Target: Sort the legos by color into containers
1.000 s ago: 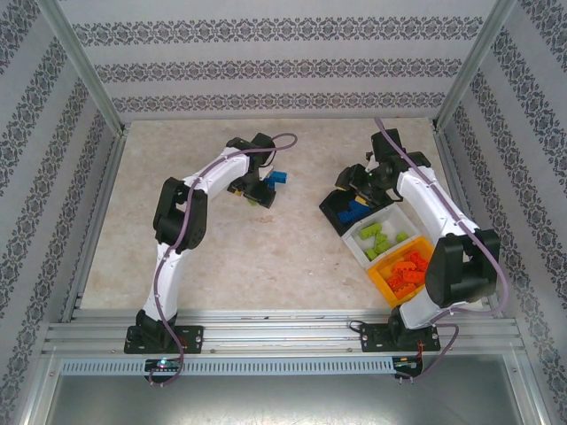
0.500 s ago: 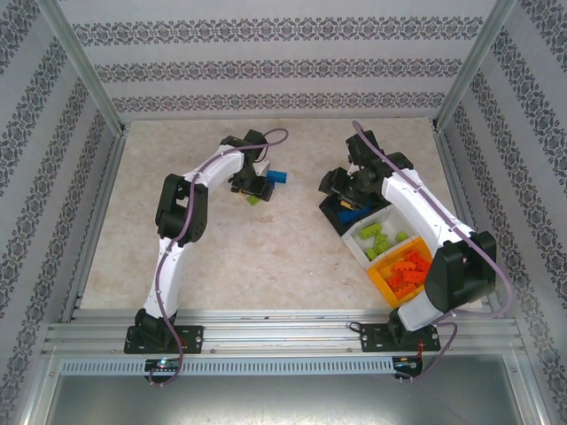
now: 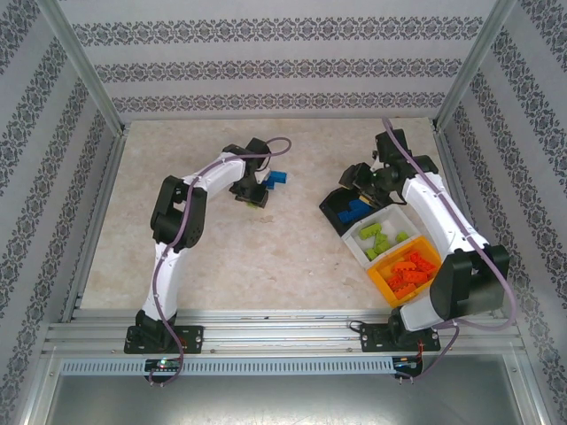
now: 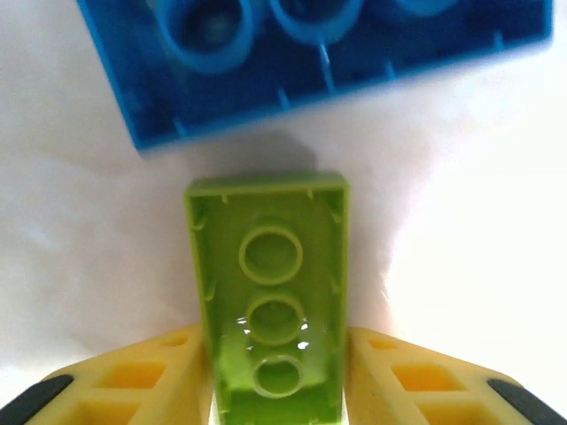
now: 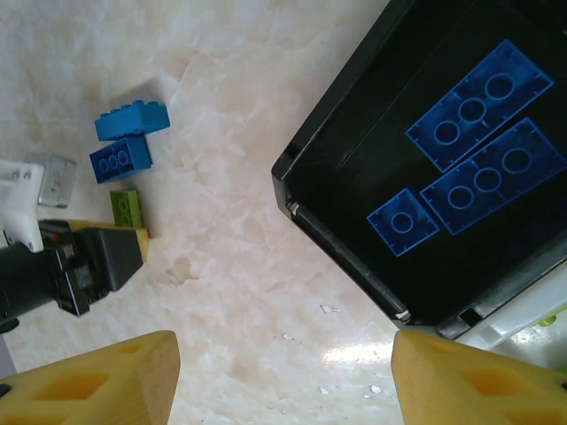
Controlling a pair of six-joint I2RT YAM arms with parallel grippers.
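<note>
Three bins sit in a slanted row on my right. Nearest is the orange-yellow bin (image 3: 379, 282), holding the orange-red bricks (image 3: 405, 270). Next is the white bin (image 3: 354, 248) with the lime bricks (image 3: 379, 237). Farthest is the black bin (image 5: 337, 133), with three flat blue bricks (image 5: 474, 146) on its floor. My right gripper (image 5: 283, 372) hangs over the black bin's back edge, jaws wide apart with nothing between them. Farther out on my left side, my left gripper (image 4: 276, 363) is low over the table, its fingers (image 4: 151, 381) closing on both long sides of a lone green brick (image 4: 270, 266) lying hollow side up. Just beyond it, with a small gap, lies a loose blue brick (image 4: 337, 53), also hollow side up. A second blue brick (image 5: 133, 119) sits right beside that one.
</note>
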